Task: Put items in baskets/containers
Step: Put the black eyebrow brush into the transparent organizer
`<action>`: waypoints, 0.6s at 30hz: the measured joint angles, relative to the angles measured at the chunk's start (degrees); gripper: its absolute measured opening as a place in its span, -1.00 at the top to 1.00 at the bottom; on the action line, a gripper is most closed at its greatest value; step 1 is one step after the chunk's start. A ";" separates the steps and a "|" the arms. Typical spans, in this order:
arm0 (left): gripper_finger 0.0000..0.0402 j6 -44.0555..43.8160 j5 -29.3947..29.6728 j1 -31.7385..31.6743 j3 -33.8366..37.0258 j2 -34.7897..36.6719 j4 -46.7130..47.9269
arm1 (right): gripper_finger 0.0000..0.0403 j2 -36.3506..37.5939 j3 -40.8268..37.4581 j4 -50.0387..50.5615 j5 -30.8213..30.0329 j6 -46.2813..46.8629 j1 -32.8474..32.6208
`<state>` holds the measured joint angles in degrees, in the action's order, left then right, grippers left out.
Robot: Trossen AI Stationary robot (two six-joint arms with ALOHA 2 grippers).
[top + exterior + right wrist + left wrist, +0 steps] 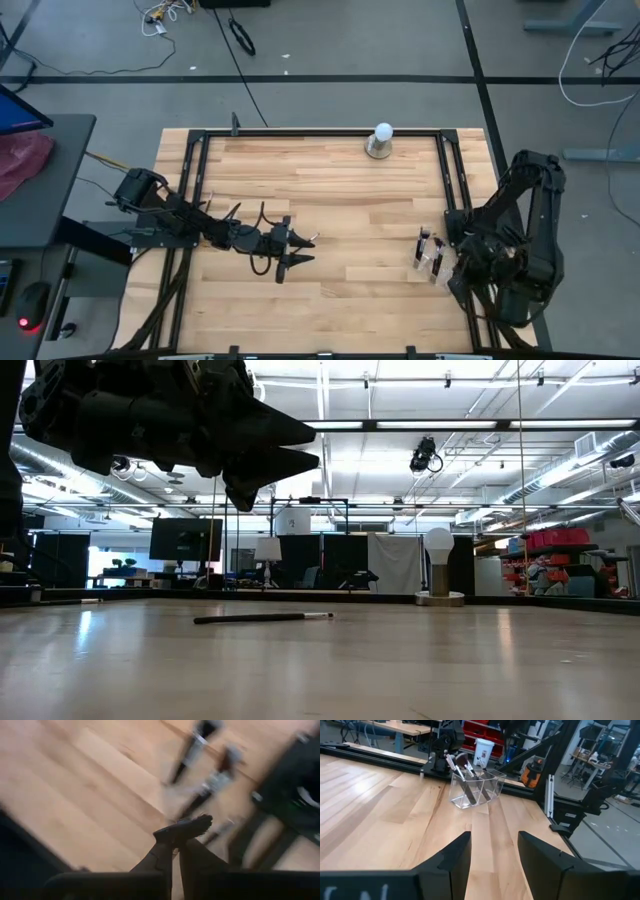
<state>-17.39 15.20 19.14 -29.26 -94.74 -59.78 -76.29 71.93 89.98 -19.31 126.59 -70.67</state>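
We see the left gripper (300,250) hovering with its fingers spread and empty, well apart from the clear organiser (476,787). Two brushes lie flat on the table (340,190). Other brushes (462,772) stand inside the organiser, and just above it the right gripper (176,837) pinches a brush.

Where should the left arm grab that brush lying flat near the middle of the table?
Grip the brush mid-handle, coming straight down from above: it lies flat on the table, so the open left gripper can set its fingers across the thin dark shaft, clear of the pale tip.
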 joint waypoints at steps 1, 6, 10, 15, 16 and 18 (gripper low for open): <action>0.15 0.00 0.14 0.00 0.00 0.00 0.16 | 0.96 -0.09 -1.14 0.01 2.20 0.44 0.00; 0.15 -0.02 0.20 0.00 0.00 0.00 0.14 | 0.96 -0.15 -5.25 0.04 6.62 2.79 -0.17; 0.15 -0.02 0.20 0.00 0.00 0.00 0.14 | 0.94 -0.15 -6.96 0.05 5.44 3.46 -0.07; 0.15 -0.07 0.20 0.00 0.00 0.00 0.14 | 0.90 -0.13 -9.09 -3.10 4.81 3.85 -0.04; 0.15 -0.07 0.20 0.00 0.00 0.00 0.14 | 0.89 -0.13 -9.60 -4.25 4.83 3.88 -0.04; 0.15 -0.19 0.20 0.00 0.00 0.00 0.16 | 0.86 -0.13 -10.56 -7.25 4.83 3.88 -0.04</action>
<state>-17.58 15.40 19.14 -29.26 -94.74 -59.62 -76.42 61.38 82.73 -14.48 130.48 -70.72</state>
